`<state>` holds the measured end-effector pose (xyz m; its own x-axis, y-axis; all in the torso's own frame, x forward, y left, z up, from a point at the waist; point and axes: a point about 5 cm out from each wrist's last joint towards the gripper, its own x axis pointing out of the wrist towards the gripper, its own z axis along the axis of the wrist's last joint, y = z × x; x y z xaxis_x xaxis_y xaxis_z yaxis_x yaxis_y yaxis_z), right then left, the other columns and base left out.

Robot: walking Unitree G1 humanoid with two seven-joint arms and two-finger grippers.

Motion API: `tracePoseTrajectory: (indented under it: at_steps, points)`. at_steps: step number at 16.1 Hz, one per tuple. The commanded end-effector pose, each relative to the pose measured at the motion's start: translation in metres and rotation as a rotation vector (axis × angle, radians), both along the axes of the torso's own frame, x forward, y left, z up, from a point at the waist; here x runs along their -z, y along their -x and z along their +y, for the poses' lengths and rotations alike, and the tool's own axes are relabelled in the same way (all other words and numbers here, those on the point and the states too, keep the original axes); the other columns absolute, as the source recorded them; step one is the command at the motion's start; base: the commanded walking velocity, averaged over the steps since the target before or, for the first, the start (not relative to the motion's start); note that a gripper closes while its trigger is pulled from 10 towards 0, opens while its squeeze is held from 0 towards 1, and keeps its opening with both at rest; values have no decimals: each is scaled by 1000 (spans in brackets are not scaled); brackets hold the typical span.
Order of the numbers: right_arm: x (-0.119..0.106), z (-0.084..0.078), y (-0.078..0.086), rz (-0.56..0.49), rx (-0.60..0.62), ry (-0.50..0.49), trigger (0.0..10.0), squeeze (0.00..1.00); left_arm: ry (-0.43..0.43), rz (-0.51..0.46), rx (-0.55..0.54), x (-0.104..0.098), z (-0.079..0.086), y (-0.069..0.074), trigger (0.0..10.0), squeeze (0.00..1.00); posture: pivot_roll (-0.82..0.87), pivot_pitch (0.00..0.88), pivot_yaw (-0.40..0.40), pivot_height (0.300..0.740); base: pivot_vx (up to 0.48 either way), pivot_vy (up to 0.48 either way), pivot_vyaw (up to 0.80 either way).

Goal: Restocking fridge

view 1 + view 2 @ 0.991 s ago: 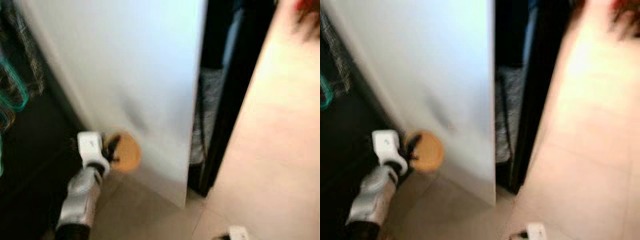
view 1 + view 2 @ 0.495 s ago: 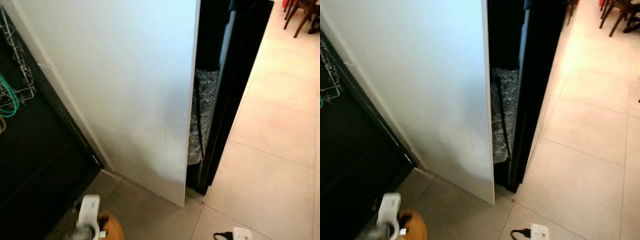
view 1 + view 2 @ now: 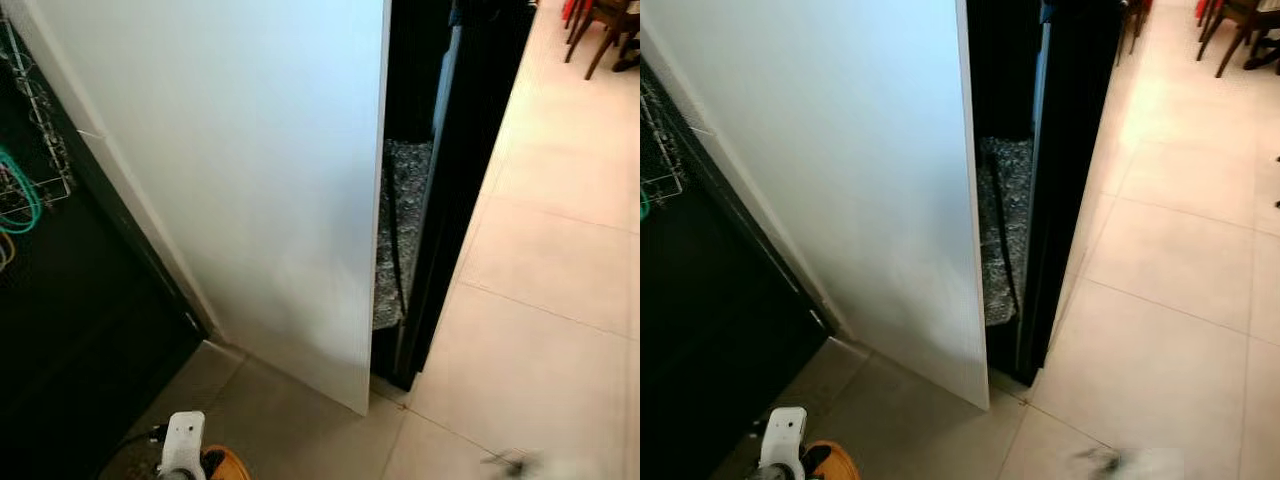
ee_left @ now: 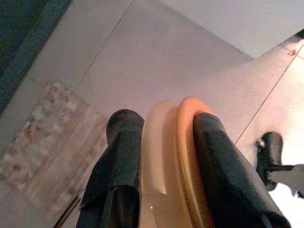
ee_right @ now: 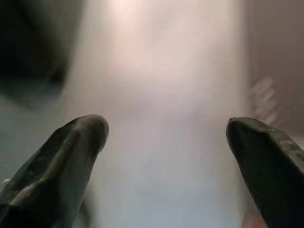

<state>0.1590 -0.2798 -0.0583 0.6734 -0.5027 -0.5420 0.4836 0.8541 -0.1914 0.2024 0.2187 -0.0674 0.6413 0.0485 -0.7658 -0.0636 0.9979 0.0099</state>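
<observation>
A tall white fridge door [image 3: 260, 180] stands open in front of me, with a dark gap [image 3: 412, 90] behind it. My left gripper [image 4: 166, 123] is low at the bottom edge of the eye views, shut on an orange round container [image 4: 164, 156] held between both black fingers. The container's rim [image 3: 228, 466] peeks out beside the white wrist [image 3: 182, 443]. My right gripper [image 5: 168, 126] is open with nothing between its fingers, over blurred floor. It is a blurred smear [image 3: 1130, 463] low on the right.
A black cabinet [image 3: 80, 330] with a wire rack [image 3: 35, 150] and teal loops stands on the left. A speckled grey panel [image 3: 392, 235] sits in the gap beside a black upright. Tiled floor [image 3: 540, 300] stretches right toward chair legs [image 3: 600, 35]. A patterned mat [image 4: 52, 147] lies below the left gripper.
The view has sharpened since a second ago. The left gripper with the orange container has dropped to the frame's bottom edge. The right wrist has become a moving blur.
</observation>
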Motion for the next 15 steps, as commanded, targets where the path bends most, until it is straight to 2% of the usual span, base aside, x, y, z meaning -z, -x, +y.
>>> tracePoseTrajectory:
  at_steps: [1,2,3,4,6,7,9,10,11,13,15]
  points:
    - [-9,2,-14,-90,-8,5,10000,0,-15,16,-3,2,4,6,10000,0,-46,18,69,740,0,0,0]
    - [-19,-1,-24,-148,-19,33,10000,0,-15,21,-10,3,5,7,10000,0,-52,14,68,740,0,0,0]
    - [-48,2,-56,-322,-91,104,10000,0,-16,32,-27,6,7,13,10000,0,-57,6,68,740,0,0,0]
    - [-80,18,-86,-502,-187,145,10000,0,-19,49,-36,8,9,19,10000,0,-57,1,67,740,0,0,0]
    - [-101,43,-106,-612,-278,114,10000,0,-25,70,-43,11,13,28,10000,0,-54,0,66,740,0,0,0]
    - [-112,62,-114,-672,-328,76,10000,0,-28,79,-48,12,16,31,10000,0,-62,0,69,740,0,0,0]
    - [-129,117,-124,-748,-475,-14,10000,0,-35,96,-53,14,20,37,10000,0,-66,0,70,740,0,0,0]
    - [-134,130,-124,-767,-489,-43,10000,0,-37,97,-54,14,21,37,10000,0,-61,0,68,740,0,0,0]
    - [-141,151,-126,-784,-535,-77,10000,0,-37,99,-58,14,22,38,10000,0,-48,15,67,740,0,0,0]
    - [-148,163,-128,-809,-522,-101,10000,0,-34,100,-65,14,24,39,10000,0,-45,24,68,740,0,0,0]
    - [-153,142,-128,-778,-357,-44,10000,0,-29,102,-67,14,27,40,10000,0,-46,33,68,740,0,0,0]
